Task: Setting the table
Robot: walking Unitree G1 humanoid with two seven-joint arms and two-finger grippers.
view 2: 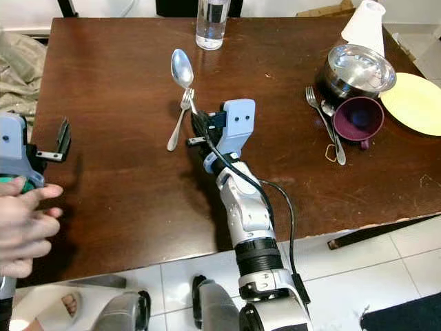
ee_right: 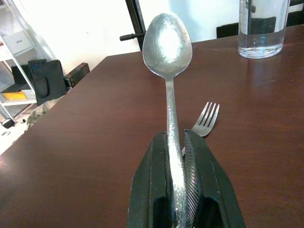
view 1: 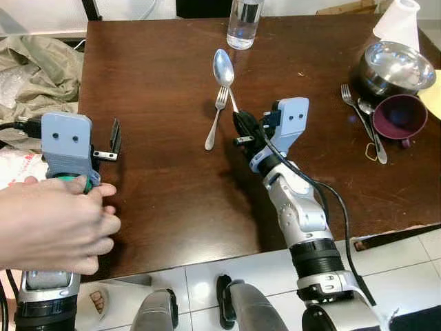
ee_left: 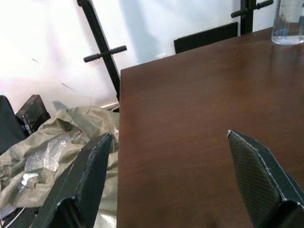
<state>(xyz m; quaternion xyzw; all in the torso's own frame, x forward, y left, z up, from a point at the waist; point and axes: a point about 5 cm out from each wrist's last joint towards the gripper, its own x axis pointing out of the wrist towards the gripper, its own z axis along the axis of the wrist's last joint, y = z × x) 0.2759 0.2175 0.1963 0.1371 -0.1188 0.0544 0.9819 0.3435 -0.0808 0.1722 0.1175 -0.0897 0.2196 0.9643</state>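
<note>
The right gripper (view 1: 242, 127) reaches out toward 12 o'clock, fingers (ee_right: 156, 190) clamped together on a spoon (ee_right: 167, 52). At 9 o'clock the left gripper (ee_left: 171, 171) hangs spread wide, a person's hand (view 1: 52, 224) gripping its wrist.

the spoon (ee_right: 167, 42) handle's lower end is hidden between the right gripper (ee_right: 176, 142) fingers; a person's hand (view 1: 52, 224) covers the left wrist.
</note>
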